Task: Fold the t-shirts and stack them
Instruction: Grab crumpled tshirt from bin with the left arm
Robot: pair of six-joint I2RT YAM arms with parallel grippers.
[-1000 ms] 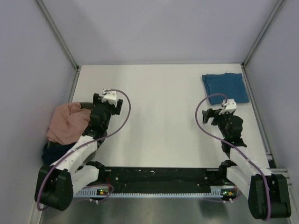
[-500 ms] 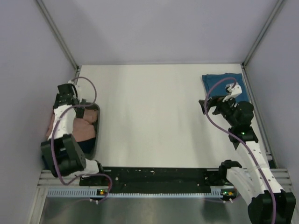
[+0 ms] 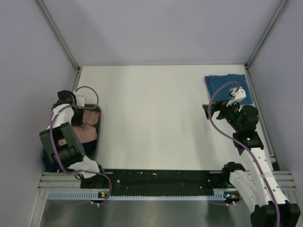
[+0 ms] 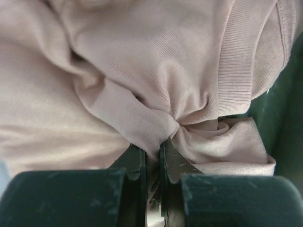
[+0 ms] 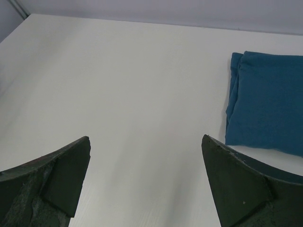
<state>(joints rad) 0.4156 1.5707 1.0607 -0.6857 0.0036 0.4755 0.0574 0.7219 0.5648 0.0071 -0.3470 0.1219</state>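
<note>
The salmon-pink t-shirt lies crumpled in the dark green bin at the table's left edge. My left gripper is down in the bin, shut on a bunched fold of this pink fabric beside the ribbed collar. From above, the left gripper sits over the pink t-shirt. The teal-blue t-shirt lies folded flat at the far right corner of the table, and shows again as the teal-blue t-shirt. My right gripper hovers open over bare table just left of it, as the right gripper from above.
The bin's green wall stands close on the right of the left jaws. Grey enclosure walls and metal rails border the white table. The arm bases and a black rail run along the near edge.
The left arm swung from the table over to the bin, dropped in, and its jaws closed on the pink t-shirt. The right arm lifted its gripper higher, still open.
</note>
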